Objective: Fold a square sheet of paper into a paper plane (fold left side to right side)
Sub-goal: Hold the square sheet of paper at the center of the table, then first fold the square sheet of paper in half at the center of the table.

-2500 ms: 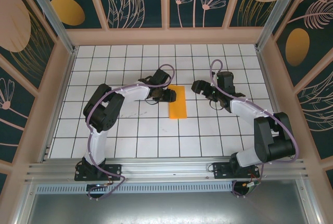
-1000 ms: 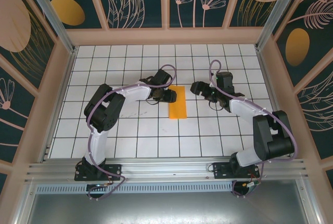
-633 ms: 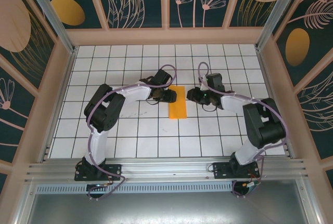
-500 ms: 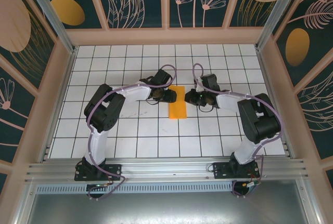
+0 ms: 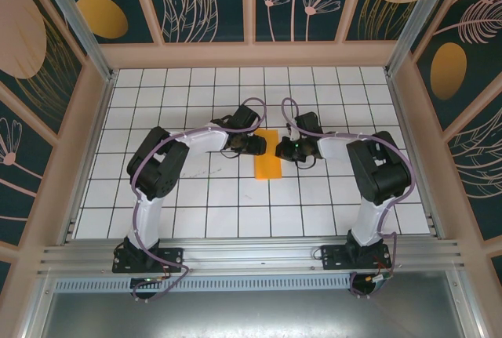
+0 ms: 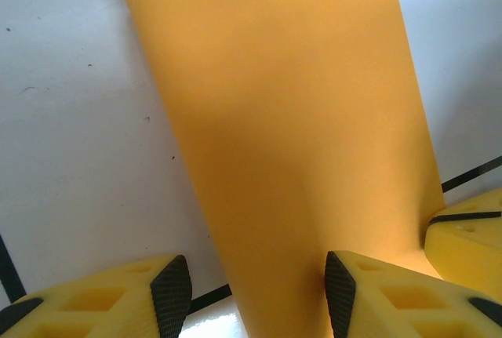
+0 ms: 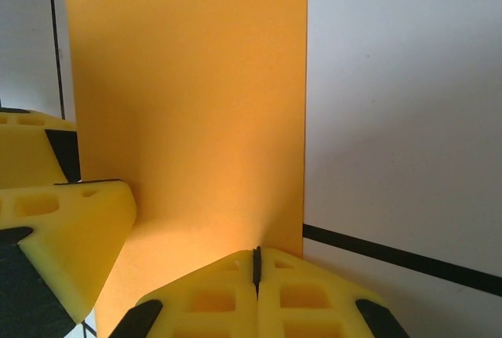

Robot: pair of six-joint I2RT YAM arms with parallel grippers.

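The square sheet of paper (image 5: 267,156) lies folded into a narrow orange strip on the white tiles, its loose fold bulging a little (image 6: 290,134). My left gripper (image 5: 256,144) is at the strip's left edge, short of the far corner, open. Its two fingers stand either side of the paper (image 6: 255,295), and the right pad (image 6: 339,291) touches the paper. My right gripper (image 5: 285,149) is shut, and its joined tips (image 7: 256,258) rest on the paper (image 7: 188,103) close to its right edge. I see nothing clamped between them.
The tiled table (image 5: 212,212) is boxed in by a pink frame and patterned walls (image 5: 251,9). The two grippers stand close together over the strip; the left one's yellow finger (image 7: 67,232) shows in the right wrist view.
My right gripper swung left from about a tile away, closed its jaws and came down on the paper's right side. The left arm and the paper stayed still.
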